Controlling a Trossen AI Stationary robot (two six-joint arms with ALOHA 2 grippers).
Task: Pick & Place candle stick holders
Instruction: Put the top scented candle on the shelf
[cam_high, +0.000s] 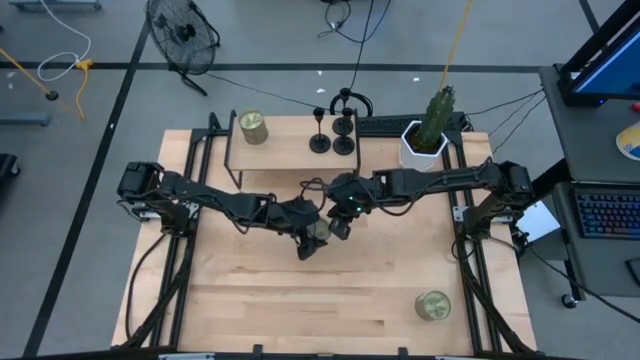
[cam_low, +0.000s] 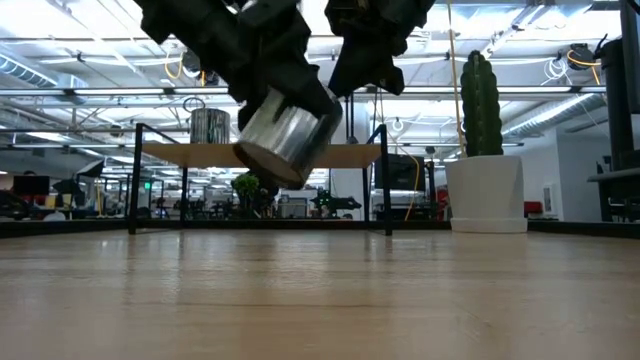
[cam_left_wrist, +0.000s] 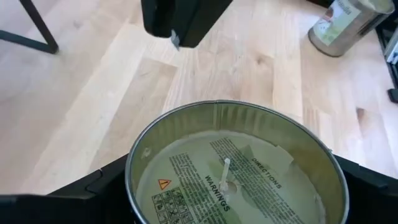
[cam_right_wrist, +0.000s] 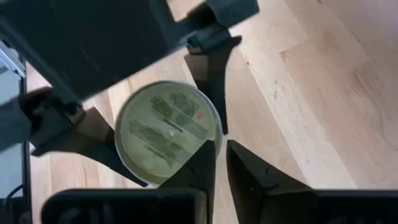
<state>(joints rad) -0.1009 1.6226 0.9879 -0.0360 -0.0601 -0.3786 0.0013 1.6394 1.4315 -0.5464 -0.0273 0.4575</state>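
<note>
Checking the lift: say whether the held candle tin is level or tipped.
Tipped. The candle tin, held off the table by the left gripper, shows its base canted in the low view.

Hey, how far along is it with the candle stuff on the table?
Looks partway: a first tin sits on the shelf with the candle stick holders. In hand: the left gripper holds a candle tin above mid-table, the right gripper close by. Left: a last tin near the table's front edge.
</note>
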